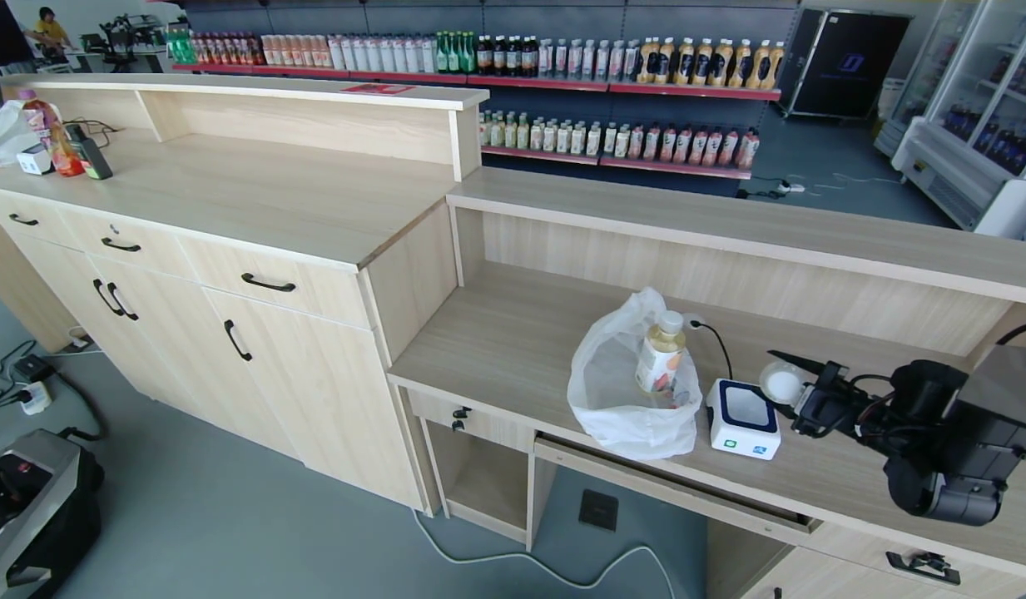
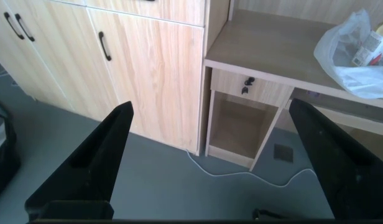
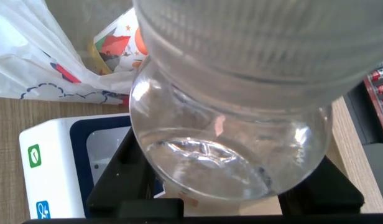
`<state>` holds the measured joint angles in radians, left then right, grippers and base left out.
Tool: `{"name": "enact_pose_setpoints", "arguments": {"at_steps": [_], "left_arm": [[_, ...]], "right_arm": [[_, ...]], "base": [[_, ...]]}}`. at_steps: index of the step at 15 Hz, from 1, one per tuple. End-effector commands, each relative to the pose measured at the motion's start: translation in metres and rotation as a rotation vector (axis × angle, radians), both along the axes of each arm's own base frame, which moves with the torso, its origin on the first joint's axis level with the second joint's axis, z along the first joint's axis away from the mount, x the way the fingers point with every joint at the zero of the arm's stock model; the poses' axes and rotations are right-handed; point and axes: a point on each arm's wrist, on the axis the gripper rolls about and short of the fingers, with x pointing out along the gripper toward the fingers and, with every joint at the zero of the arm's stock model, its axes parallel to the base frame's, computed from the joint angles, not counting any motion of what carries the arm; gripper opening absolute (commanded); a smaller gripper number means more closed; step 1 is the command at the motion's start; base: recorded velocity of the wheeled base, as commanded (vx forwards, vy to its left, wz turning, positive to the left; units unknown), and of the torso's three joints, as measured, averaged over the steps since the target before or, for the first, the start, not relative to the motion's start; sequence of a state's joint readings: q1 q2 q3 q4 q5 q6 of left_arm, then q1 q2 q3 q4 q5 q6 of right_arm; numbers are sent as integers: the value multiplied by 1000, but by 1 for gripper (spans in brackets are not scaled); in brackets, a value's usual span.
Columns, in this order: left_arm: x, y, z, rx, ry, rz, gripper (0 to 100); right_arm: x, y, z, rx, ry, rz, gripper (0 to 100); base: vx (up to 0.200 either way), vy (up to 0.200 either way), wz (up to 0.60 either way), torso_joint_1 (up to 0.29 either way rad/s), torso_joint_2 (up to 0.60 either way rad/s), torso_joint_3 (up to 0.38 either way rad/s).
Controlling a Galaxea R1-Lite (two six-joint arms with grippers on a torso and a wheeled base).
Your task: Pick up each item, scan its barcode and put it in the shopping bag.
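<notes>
While the left gripper (image 2: 210,106) hangs wide open above the floor, the right gripper (image 1: 797,389) clasps a clear bottle (image 1: 780,385) beside the white scanner (image 1: 744,416), so scanning seems in hand; next its barcode likely must face the scanner before the shopping bag (image 1: 608,399).

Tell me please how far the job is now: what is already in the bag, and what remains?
Done: one pale-capped bottle stands in the shopping bag. In hand: the right gripper holds a clear bottle close beside the scanner; whether it is scanned yet cannot be seen. Left: that bottle must go into the bag. The left gripper is open and empty, over the floor.
</notes>
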<state>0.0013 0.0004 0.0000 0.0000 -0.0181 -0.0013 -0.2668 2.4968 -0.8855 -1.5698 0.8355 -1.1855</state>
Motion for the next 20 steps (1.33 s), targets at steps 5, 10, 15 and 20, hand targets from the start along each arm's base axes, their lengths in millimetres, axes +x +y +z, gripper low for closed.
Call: {"name": "enact_pose_setpoints", "arguments": {"at_steps": [5, 10, 15, 20], "left_arm": [[0, 0, 0, 0, 0, 0, 100], [0, 0, 0, 0, 1, 1, 100], [0, 0, 0, 0, 1, 1, 100], [0, 0, 0, 0, 1, 1, 100]], "right_arm": [[9, 6, -1, 10, -13, 20, 0], [15, 10, -4, 29, -7, 33, 0], [16, 14, -7, 40, 5, 42, 0], [24, 16, -10, 54, 0, 48, 0]], "base": [[0, 0, 0, 0, 0, 0], [0, 0, 0, 0, 0, 0], [0, 0, 0, 0, 0, 0], [0, 0, 0, 0, 0, 0]]}}
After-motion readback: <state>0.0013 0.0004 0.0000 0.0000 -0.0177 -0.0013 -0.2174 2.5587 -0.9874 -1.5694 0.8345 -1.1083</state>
